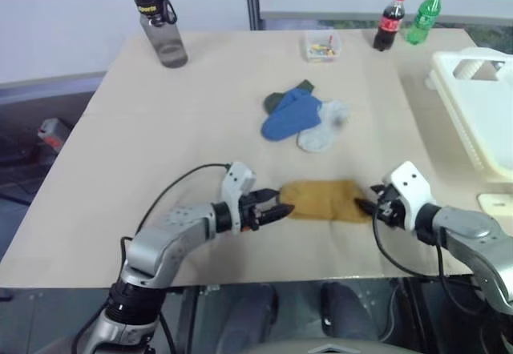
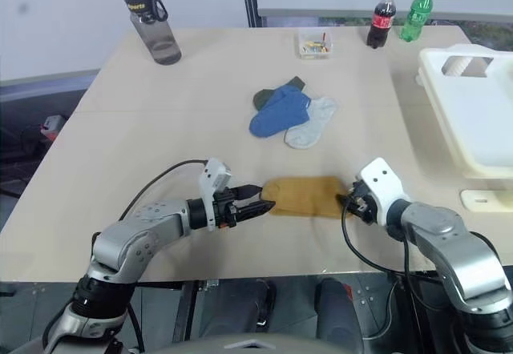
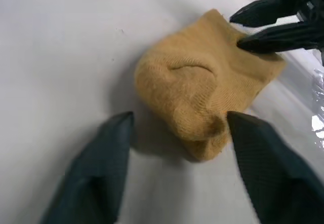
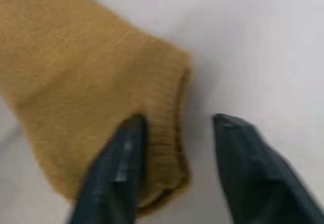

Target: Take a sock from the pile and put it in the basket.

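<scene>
The pale tabletop (image 1: pixel 160 130) carries everything. At its right edge sits the cream-white basket (image 1: pixel 473 106), slotted along its side, with a cut-out handle near the top. Toward the far edge stand a grey water bottle (image 1: pixel 163 27), a dark cola bottle (image 1: pixel 389 22), a green bottle (image 1: pixel 423 16) and a small clear box (image 1: pixel 322 46). Mid-table lies the pile (image 1: pixel 304 118): a blue sock over a dark green one, with a pale grey sock on its right side.

Nearer the robot, apart from the pile, the mustard-yellow sock (image 1: pixel 322 200) lies flat on the tabletop between the two grippers. The left gripper (image 3: pixel 177 125) points at the sock's left end with its fingers (image 3: pixel 109 155) spread apart, holding nothing. The right gripper (image 4: pixel 177 120) is at the sock's cuff end, fingers (image 4: pixel 124 153) parted, one resting over the ribbed cuff and the other on bare tabletop beside it, not clamped.
</scene>
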Controlling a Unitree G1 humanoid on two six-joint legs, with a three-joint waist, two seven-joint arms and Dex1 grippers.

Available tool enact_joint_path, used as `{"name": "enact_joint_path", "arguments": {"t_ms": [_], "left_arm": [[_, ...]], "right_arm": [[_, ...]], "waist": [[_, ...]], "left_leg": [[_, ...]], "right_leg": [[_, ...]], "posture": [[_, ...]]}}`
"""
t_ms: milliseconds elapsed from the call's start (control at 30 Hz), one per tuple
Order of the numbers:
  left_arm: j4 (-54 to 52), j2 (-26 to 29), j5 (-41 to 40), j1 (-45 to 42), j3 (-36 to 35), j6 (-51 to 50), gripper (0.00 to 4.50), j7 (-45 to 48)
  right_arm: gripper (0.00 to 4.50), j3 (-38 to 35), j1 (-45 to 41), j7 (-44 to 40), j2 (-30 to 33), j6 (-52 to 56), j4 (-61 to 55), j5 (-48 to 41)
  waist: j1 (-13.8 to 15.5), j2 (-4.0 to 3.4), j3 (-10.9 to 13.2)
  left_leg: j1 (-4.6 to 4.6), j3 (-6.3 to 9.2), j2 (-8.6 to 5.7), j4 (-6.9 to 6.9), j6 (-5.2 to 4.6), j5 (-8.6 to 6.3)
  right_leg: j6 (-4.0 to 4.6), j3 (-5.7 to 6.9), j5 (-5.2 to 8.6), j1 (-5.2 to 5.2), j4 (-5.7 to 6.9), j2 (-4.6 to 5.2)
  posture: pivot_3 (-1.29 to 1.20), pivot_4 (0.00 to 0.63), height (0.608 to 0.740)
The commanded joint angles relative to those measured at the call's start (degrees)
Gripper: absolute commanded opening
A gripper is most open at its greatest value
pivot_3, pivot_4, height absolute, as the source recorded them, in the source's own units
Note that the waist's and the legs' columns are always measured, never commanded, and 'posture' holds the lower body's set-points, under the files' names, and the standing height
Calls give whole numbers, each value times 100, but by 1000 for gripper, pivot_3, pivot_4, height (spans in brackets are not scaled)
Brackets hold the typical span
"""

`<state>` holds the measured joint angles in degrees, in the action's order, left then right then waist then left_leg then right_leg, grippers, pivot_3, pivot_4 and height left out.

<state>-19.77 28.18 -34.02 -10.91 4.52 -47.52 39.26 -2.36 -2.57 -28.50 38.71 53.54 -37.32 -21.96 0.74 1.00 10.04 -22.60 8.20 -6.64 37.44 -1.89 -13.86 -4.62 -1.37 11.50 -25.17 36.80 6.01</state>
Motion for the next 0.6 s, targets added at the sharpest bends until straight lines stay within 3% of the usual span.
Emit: {"name": "enact_joint_path", "arguments": {"t_ms": [33, 133, 233, 400, 600], "left_arm": [[-246, 301, -342, 180, -466, 67, 3064, 390], [-195, 560, -581, 191, -594, -119, 3157, 684], [-8, 640, -669, -21, -388, -434, 3157, 754], [649, 228, -474, -671, 101, -973, 3157, 391], [1047, -489, -959, -1201, 37, -1649, 3157, 277]], "right_arm": [[2157, -636, 98, -319, 69, -384, -659, -374], [1223, -703, 93, -412, -17, -473, -631, -570], [24, -72, -41, -561, 52, -823, -237, -255], [24, 1032, -124, -734, 168, -1653, 944, 664], [24, 1220, 178, -893, 296, -1943, 1106, 900]], "waist": [[-14, -2, 0], [-2, -1, -1], [8, -1, -1], [12, 2, -1], [1, 7, -7]], "left_leg": [[0, -1, 1, -1, 0, 0], [2, 0, 5, -2, -18, -11], [2, 1, 4, 0, -22, -12], [30, 8, 1, 7, -23, -12], [55, 1, 1, -1, -18, -11]], "right_leg": [[0, -1, 0, 0, 0, -1], [0, 1, 0, 1, -1, -4], [-1, 5, 0, 4, -1, -2], [-2, 16, 0, 39, -2, -2], [-3, 4, 1, 55, -4, -3]], "posture": [[0, 150, 740], [0, 150, 740], [0, 150, 740], [0, 150, 740], [0, 150, 740]]}}
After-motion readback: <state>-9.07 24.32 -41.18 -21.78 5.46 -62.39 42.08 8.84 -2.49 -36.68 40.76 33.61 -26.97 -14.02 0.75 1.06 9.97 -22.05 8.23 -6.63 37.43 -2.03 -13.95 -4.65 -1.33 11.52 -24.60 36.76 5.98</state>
